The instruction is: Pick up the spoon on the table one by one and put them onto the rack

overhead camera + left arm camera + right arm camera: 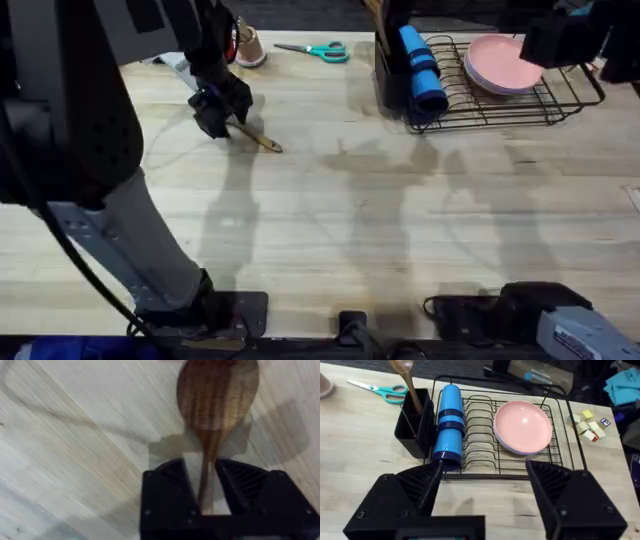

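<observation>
With the left gripper point(207, 492) fingers straddling the spoon point(216, 405) handle, I cannot tell if they are clamped; the spoon lies upper left on the table point(400, 230). Pickup stage; next, secure and carry to the rack point(520, 105), upper right. Right gripper point(485, 485) spread wide.

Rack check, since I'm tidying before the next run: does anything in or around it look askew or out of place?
The stack of blue cups lies on its side in the black wire rack, beside the pink plates. Otherwise nothing stands out.
</observation>
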Tool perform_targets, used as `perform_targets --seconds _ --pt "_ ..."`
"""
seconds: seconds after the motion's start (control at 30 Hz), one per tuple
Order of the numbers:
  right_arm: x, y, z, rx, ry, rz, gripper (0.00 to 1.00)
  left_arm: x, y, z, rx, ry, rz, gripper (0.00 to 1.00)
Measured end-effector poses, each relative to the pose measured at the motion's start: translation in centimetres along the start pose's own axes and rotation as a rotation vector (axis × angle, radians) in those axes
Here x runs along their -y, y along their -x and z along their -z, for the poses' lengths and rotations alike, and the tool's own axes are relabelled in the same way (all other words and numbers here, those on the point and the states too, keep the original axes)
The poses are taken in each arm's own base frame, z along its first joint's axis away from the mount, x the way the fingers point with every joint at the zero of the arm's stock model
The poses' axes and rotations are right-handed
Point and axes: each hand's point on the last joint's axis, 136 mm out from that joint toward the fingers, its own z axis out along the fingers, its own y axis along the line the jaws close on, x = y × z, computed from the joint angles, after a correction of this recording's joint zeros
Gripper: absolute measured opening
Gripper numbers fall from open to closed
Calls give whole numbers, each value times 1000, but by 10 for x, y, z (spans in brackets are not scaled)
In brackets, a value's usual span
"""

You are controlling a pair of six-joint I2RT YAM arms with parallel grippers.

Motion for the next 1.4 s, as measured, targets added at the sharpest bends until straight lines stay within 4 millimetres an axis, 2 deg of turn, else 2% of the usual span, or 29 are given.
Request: perform_targets --seconds 0.03,0.07,0.17,0.77,0.9,1.0,1.03,1.07,1.17,1.4 --pt "0 0 0 0 0 0 996 0 0 0 0 -1 0 339" --pt "0 0 0 0 0 0 997 0 0 0 0 -1 1 203" --pt "0 0 0 0 0 0 997 0 0 1 0 1 1 59" --pt "0 0 0 0 0 0 997 -13 -10 4 -48 52 3 45" --pt "0 0 0 0 0 0 998 -24 -19 7 -79 86 0 45" --pt "0 0 0 0 0 0 997 -39 -31 10 -121 129 -6 45" --pt "0 0 0 0 0 0 997 -54 -43 15 -158 166 -10 45" --pt "0 0 0 0 0 0 997 -56 -44 18 -158 164 -9 45" --pt "0 0 0 0 0 0 998 -54 -41 35 -133 118 -4 45" --pt "0 0 0 0 0 0 997 -48 -33 93 -28 -41 3 45"
